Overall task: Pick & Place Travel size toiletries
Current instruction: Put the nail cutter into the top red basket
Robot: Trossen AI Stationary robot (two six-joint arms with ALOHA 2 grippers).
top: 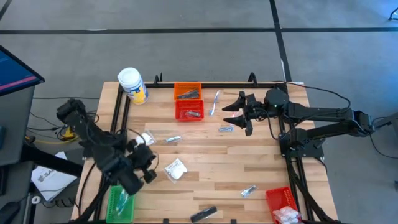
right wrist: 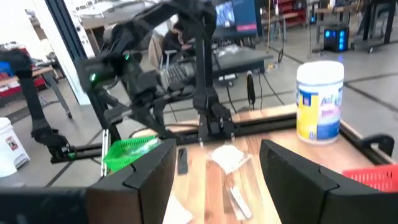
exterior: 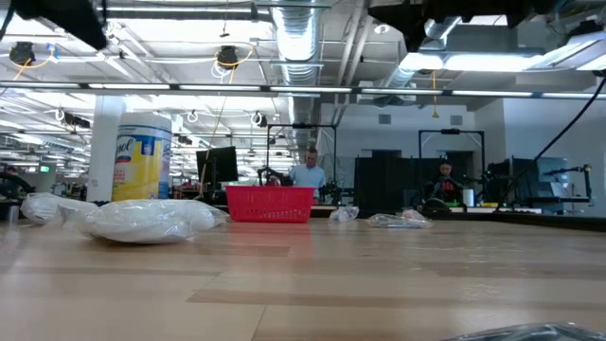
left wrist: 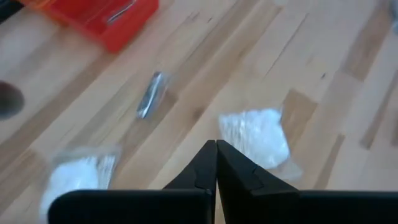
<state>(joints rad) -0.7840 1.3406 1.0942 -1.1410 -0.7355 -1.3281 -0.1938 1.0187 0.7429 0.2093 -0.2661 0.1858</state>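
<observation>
Beside table's (top: 261, 163) left edge, left fingers (left wrist: 216, 163) pressed together

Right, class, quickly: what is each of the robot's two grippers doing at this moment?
Left gripper: shut, fingertips pressed together, holding nothing, above the crumpled white packet.
Right gripper: open, empty.

— Where am I working?
— A big open lab. Bare ducts (exterior: 301, 38) and strip lights run overhead, rows of monitors (exterior: 216, 163) and dark racks (exterior: 383, 180) stand behind my table (exterior: 303, 275).
— Anyone about?
— People sit at benches far back (exterior: 308, 170). A grey floor (top: 186, 50) with taped lines surrounds my frame.
</observation>
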